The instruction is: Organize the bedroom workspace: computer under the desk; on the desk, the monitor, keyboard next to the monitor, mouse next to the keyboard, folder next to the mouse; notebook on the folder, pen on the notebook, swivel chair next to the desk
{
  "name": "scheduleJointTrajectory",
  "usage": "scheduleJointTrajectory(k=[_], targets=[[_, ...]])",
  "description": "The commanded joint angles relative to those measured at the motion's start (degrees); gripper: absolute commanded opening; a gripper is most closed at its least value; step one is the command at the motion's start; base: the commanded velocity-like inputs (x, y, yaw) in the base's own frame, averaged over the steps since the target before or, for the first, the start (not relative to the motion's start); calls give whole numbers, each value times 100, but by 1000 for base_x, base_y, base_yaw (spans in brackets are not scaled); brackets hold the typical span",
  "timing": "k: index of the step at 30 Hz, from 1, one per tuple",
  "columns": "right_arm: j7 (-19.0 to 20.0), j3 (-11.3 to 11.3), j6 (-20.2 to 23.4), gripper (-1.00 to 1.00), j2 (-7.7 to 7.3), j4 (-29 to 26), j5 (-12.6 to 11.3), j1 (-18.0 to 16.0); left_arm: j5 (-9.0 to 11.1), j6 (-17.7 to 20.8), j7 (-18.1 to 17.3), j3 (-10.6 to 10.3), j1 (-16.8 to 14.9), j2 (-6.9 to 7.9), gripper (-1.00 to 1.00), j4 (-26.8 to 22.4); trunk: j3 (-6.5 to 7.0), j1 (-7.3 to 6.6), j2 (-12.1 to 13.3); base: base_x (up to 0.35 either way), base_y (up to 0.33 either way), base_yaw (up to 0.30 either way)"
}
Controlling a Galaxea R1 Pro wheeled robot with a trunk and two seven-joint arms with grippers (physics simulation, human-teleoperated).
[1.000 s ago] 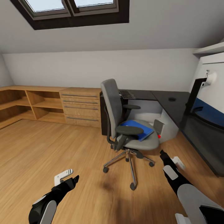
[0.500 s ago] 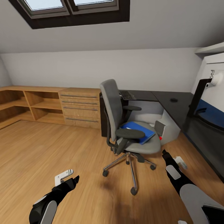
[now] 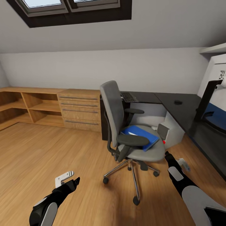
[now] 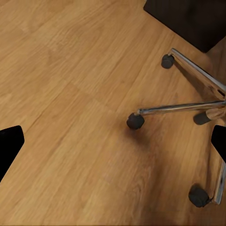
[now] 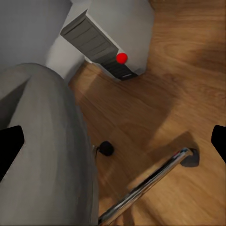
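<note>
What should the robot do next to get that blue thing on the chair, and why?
Probably roll a bit closer and reach the right gripper up over the seat. The folder lies flat on the swivel chair, while that gripper hangs low beside the seat, fingers apart and holding nothing.

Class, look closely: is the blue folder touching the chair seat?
Touching. The head view shows the folder lying flat on the seat of the chair, with no gap beneath it.
</note>
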Motion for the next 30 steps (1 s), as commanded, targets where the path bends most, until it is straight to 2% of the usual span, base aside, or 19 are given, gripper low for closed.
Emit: scheduleJointTrajectory(k=[1, 4, 8, 18, 24, 30], targets=[[-7, 13, -18, 100, -1, -3, -61, -2, 61, 24, 44, 5, -3, -2, 100, -5, -6, 0, -2, 82, 0, 0], [-12, 4, -15, 100, -19, -3, -61, -2, 55, 26, 44, 5, -3, -1, 100, 1, -6, 0, -2, 173, 0, 0], [-14, -56, -6, 100, -135, 7, -72, -2, 53, 31, 44, -2, -3, -2, 100, 3, -6, 0, -2, 238, 0, 0], [-14, -167, 16, 100, -186, 19, -106, -4, 47, 37, 44, -12, -3, -3, 100, 3, -6, 0, -2, 176, 0, 0], [-11, -230, 29, 100, -180, 33, -345, -2, 47, 51, 44, -20, -3, -4, 100, 3, -6, 0, -2, 106, 0, 0], [-6, -237, 38, 100, -186, 122, -412, -2, 47, 60, 44, -22, -3, -4, 100, 3, -6, 0, -2, 133, 0, 0]])
